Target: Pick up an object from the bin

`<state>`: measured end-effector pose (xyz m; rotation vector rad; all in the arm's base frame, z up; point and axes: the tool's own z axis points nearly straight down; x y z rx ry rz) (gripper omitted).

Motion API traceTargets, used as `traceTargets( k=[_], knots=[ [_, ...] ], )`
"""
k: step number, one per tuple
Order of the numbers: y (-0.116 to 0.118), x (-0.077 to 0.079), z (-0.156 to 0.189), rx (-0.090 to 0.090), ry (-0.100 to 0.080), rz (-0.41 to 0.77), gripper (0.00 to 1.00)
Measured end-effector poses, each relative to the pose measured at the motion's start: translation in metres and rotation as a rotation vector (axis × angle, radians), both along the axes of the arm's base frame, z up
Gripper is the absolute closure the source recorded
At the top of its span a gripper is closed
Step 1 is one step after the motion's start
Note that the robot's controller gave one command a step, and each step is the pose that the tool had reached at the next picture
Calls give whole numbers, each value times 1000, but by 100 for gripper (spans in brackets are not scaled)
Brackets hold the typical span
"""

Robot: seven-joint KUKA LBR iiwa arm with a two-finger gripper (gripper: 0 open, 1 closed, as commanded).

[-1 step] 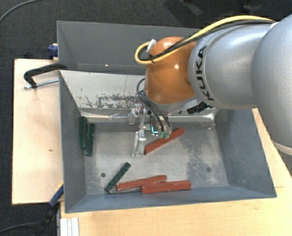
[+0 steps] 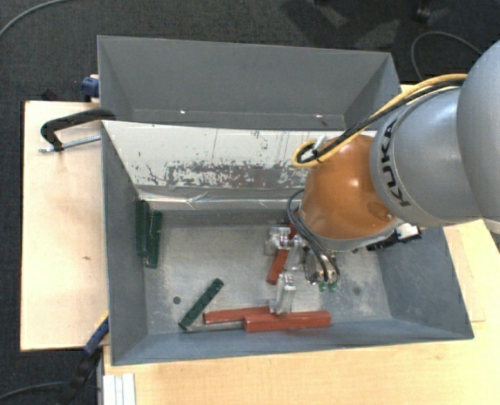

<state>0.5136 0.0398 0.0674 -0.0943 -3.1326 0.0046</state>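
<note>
My gripper [image 2: 281, 270] is low over the bin floor, right of the middle, under the arm's orange cover. Its two metal fingers stand apart, one toward the back [image 2: 276, 241] and one toward the front [image 2: 285, 297]. A short red-brown piece [image 2: 276, 267] lies tilted in the gap between them, and I cannot tell whether they touch it. The front finger comes down right beside a long red bar [image 2: 266, 319] that lies along the bin's front wall.
A green stick [image 2: 201, 304] lies slanted at the front left, its lower end near the red bar. A dark green block [image 2: 147, 233] rests against the left wall. The arm and its orange cover hide the right part of the bin floor.
</note>
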Motion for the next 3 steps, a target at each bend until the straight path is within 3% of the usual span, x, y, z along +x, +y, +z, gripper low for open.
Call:
traceTargets(
  k=[1, 2, 3],
  knots=[
    [-53, 24, 4, 2, -14, 157, 0],
    [-51, 24, 3, 4, -13, 159, 100],
    [-54, 5, 160, 2, -21, 159, 100]
  ],
)
